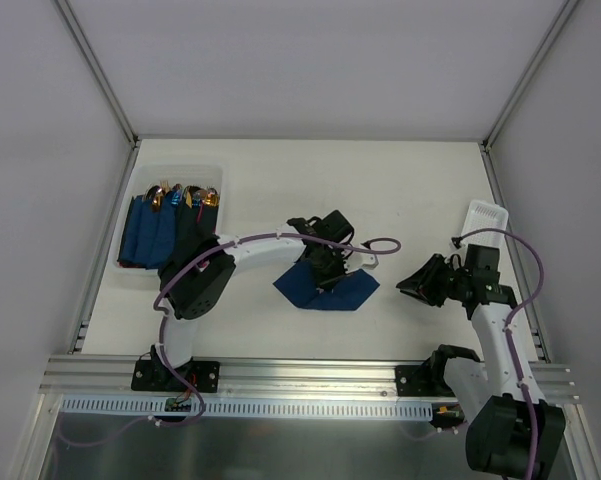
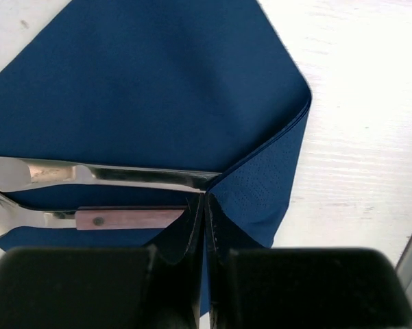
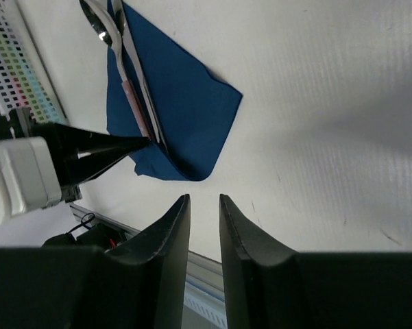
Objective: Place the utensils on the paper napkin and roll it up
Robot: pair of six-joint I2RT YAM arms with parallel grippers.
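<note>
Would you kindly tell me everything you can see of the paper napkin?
The paper napkin is a thin, plain navy sheet lying on the white table. Two utensils lie side by side across it. One corner is folded up over their ends, showing a faintly embossed underside, and the shut left pincer pinches that flap's edge.

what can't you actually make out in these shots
Left wrist view: the utensils run off the left edge. Their other ends go under the paper napkin flap pinched by the left gripper.
Top view: the utensils cannot be made out, because that gripper hangs over them.
Top view: the blue bundles in the bin are too small to count.
</note>
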